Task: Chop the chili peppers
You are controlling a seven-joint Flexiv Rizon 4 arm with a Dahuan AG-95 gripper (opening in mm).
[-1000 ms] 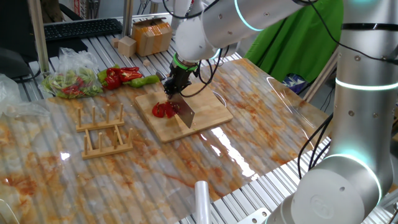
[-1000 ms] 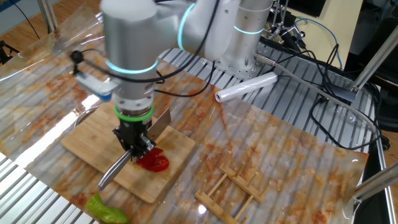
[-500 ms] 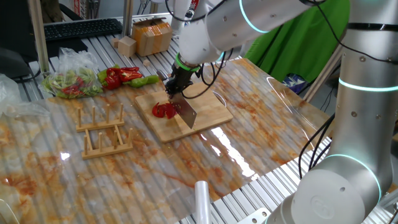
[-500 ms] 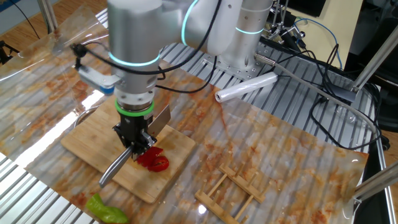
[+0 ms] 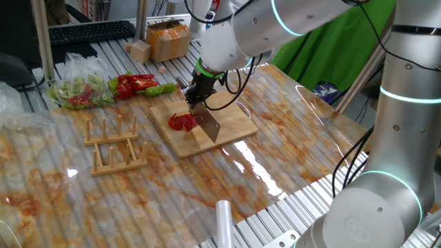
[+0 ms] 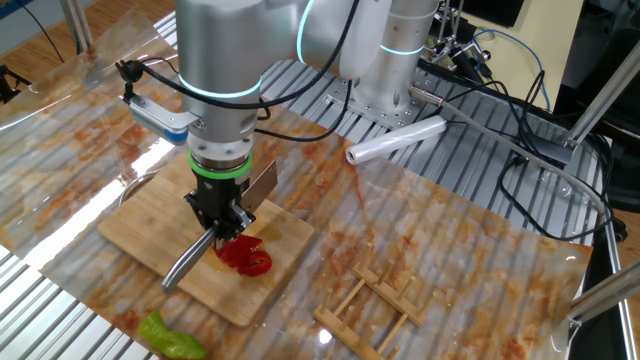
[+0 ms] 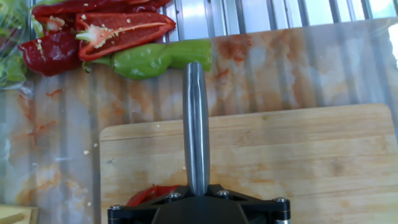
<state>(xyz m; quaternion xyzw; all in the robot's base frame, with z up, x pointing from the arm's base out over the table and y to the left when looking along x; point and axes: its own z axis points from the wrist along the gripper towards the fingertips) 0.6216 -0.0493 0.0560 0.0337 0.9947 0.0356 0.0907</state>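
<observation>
My pincer point(image 6: 222, 222) points steeply down, clamped on knife point(image 5: 207, 126) over board point(image 5: 231, 124); blade beside chili point(image 5: 182, 122). Bare board right; rack point(image 5: 116, 145) left.

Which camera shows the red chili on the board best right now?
The other fixed view: the chili peppers lie only partly hidden on the cutting board below the hand. One fixed view shows them smaller, beside the blade. The hand view catches only a sliver.
</observation>
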